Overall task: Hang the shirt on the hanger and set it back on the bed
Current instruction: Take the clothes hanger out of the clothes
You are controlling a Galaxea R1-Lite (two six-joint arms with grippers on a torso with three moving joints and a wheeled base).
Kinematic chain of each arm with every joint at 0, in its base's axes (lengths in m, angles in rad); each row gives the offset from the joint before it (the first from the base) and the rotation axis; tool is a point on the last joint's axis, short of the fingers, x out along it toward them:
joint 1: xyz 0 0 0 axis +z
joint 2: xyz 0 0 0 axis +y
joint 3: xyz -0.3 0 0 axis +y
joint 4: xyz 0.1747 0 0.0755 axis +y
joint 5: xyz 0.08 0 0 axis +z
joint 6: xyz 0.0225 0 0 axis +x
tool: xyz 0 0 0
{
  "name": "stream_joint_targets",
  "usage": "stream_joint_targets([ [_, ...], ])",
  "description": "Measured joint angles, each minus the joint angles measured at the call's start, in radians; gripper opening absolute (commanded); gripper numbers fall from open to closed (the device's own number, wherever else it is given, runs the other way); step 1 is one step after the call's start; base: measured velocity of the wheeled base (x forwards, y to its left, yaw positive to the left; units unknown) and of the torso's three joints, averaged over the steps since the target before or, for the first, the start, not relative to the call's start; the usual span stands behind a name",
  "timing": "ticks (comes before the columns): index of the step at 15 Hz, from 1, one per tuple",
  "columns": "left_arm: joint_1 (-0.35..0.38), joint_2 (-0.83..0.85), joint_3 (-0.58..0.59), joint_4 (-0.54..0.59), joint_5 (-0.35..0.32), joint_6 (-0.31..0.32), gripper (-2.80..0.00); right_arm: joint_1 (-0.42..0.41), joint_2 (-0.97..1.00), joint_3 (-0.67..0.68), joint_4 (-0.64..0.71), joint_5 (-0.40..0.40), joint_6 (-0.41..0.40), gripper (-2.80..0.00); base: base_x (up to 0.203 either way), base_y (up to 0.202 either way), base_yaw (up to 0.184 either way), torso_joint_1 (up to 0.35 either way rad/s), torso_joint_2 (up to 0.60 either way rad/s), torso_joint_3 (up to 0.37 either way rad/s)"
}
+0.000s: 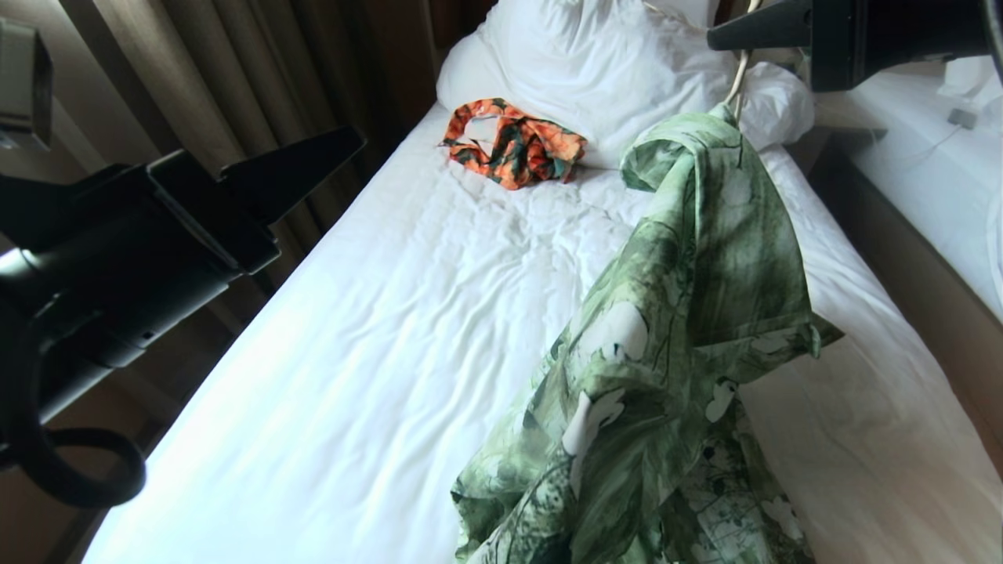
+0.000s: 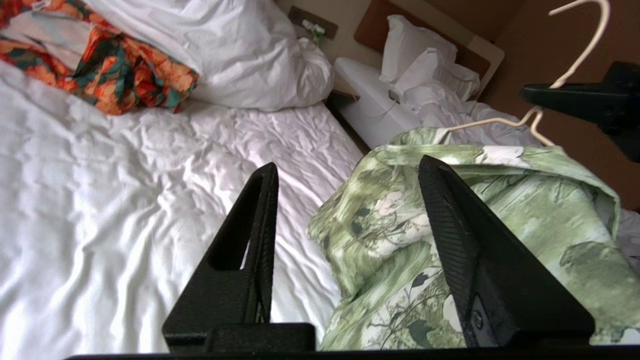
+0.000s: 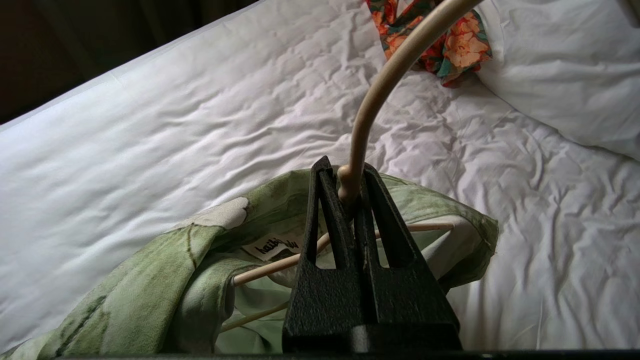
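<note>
We judge the shirt (image 1: 689, 313) is on the hanger (image 3: 370, 100), bunched and twisted, so the step in hand is to set it back on the bed. To do this well, we should keep the right gripper (image 3: 345, 192) steady, its fingers clenched on the hanger's neck just above the shirt's collar, and bring the left gripper (image 2: 350, 200) in on a loose fold, not the wire. The left fingers stand released, holding nothing; the shirt's bunched shoulder lies just beyond them, partly between them in the left wrist view. The shirt hangs over the bed (image 1: 353, 313), its lower part seemingly trailing onto the sheet, well apart from the orange garment (image 1: 513, 145).
</note>
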Motion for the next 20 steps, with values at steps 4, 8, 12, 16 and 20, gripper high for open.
stream_joint_targets([
  [4,0.043,-0.011,-0.040,0.063,-0.059,-0.051,-2.80,-0.032,-0.012,0.001,0.000,0.003,-0.001,-2.80,0.000,0.000,0.000,0.000,0.00,0.000],
  [8,0.068,0.026,-0.125,0.127,-0.114,-0.019,-2.80,-0.086,-0.015,0.001,-0.021,-0.002,-0.001,-2.80,0.000,0.000,0.000,0.060,-0.31,-0.223],
  [12,0.142,0.071,-0.190,0.194,-0.147,0.063,-2.80,-0.123,0.022,0.002,-0.199,-0.004,-0.017,-2.80,0.000,0.000,0.000,0.127,-0.48,-0.356],
  [16,0.169,0.064,-0.206,0.198,-0.147,0.063,-2.80,-0.138,0.058,0.003,-0.327,-0.020,-0.042,-2.80,0.000,0.000,0.000,0.172,-0.52,-0.367],
  [20,0.171,0.047,-0.207,0.197,-0.148,0.063,-2.80,-0.151,0.050,0.004,-0.356,-0.043,-0.038,-2.80,0.000,0.000,0.000,0.203,-0.57,-0.369],
])
